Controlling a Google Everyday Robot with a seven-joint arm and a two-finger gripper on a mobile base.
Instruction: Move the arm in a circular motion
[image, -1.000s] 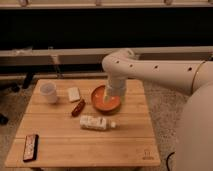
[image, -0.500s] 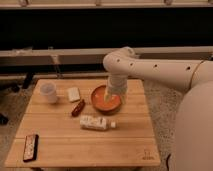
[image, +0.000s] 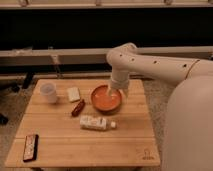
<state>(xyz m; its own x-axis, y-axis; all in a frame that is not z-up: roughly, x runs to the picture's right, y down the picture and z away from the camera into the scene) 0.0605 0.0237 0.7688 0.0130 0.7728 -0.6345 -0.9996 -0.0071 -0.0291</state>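
Note:
The arm (image: 155, 62), cream-white with thick rounded segments and dark screw holes, reaches in from the right and bends down at a bulbous joint over the wooden table (image: 70, 145). Its gripper (image: 112, 92) hangs at the end of the forearm, just over the right side of an orange bowl (image: 104, 100) at the table's back middle. The fingers blend into the bowl's rim.
On the table stand a white cup (image: 48, 92) at back left, a small pale block (image: 74, 94), a dark red item (image: 78, 107), a white bottle (image: 96, 122) lying on its side, and a black remote (image: 31, 147) at front left. A dark shelf runs behind.
The arm's elbow joint and forearm have shifted slightly to the right over the bowl. The tabletop items have not moved.

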